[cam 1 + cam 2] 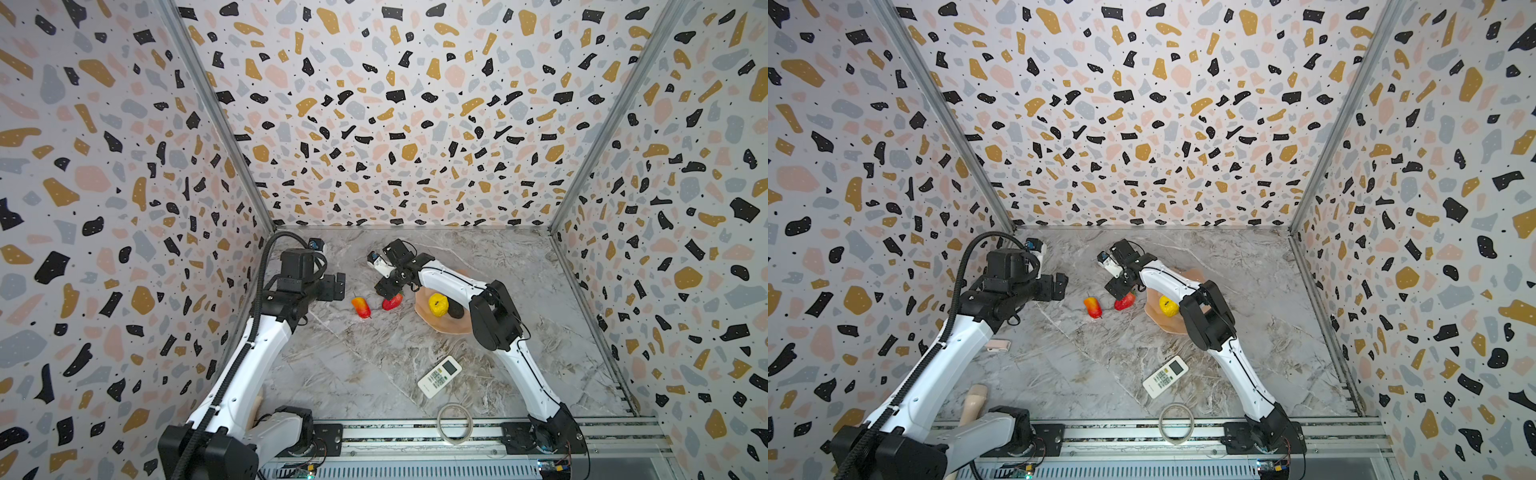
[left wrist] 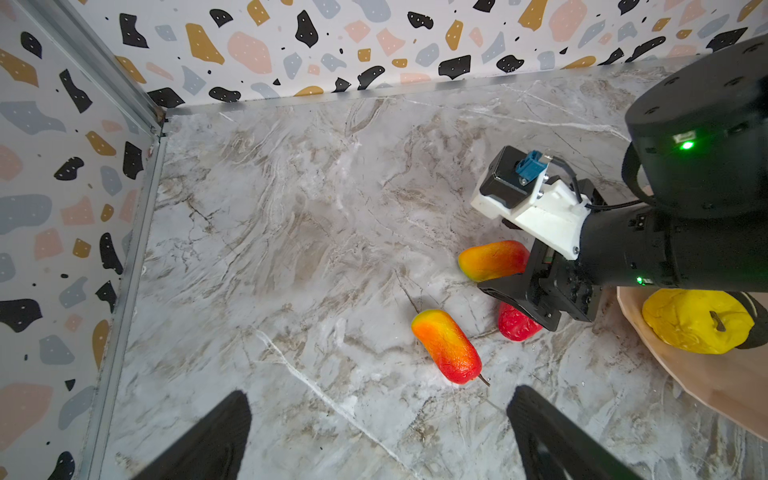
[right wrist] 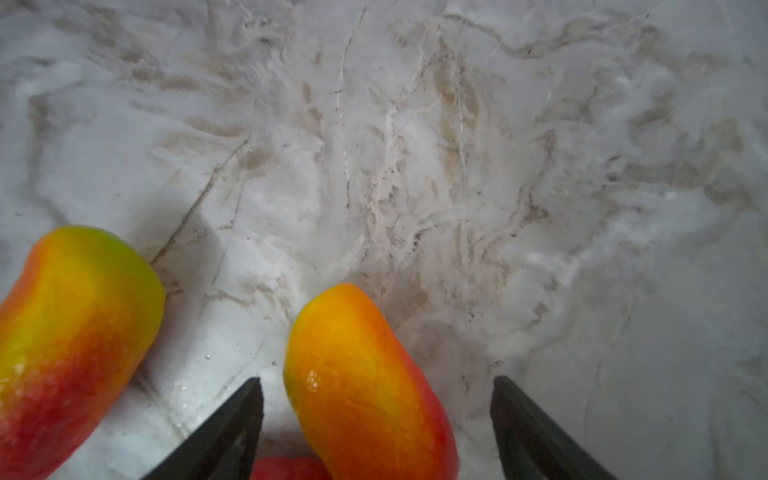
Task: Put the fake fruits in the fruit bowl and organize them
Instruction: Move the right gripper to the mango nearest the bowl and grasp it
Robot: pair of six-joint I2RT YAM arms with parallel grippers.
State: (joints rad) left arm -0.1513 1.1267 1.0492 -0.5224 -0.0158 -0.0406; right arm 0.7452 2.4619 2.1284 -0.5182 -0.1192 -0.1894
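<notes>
glossy oblong toy fruit (image 3: 365,382), yellow-orange shading to red, lies on grey marble table (image 3: 457,166) under the right gripper (image 1: 385,293), mid-frame in a top view; long axis along the fingers (image 3: 232,432), yellow tip outward; jaws wide, not touching it

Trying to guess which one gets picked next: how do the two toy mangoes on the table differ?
The flanked mango lies between the right gripper's open fingers, untouched; the free mango lies outside them. In both top views the free mango shows plainly, while the flanked mango is hidden under the gripper. Shared: both are red-orange-yellow, oblong, on the marble table, outside the fruit bowl.
</notes>
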